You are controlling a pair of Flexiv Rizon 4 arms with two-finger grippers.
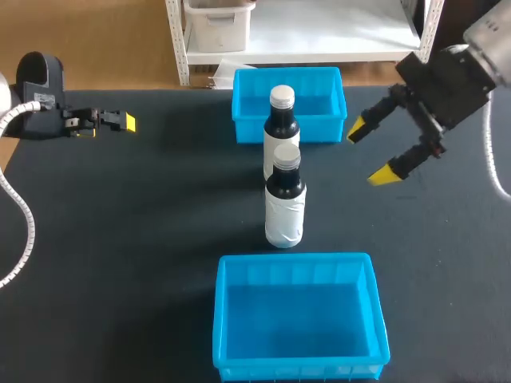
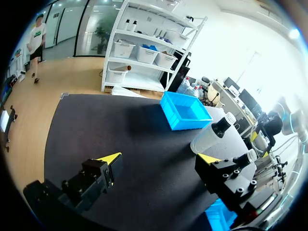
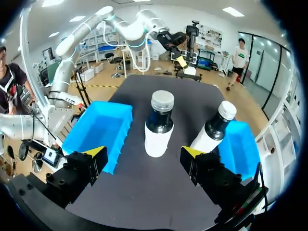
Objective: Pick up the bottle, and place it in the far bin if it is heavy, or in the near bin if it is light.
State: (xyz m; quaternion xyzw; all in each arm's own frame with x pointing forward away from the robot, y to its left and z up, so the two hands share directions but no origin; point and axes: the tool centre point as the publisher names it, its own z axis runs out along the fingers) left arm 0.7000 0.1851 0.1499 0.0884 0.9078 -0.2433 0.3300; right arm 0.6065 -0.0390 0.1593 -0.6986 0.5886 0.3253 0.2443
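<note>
Head view: right gripper (image 1: 370, 152) released, hovering right of front bottle (image 1: 285, 201), probably lining up grasp; left gripper (image 2: 159, 159) released too, parked well left of it, keeping clear.

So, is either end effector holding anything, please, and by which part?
Nothing is held; the left end effector and right end effector are both open and empty.

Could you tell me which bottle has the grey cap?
The dark, white-labelled bottle nearer the near blue plastic bin; the other bottle has a white cap.
</note>
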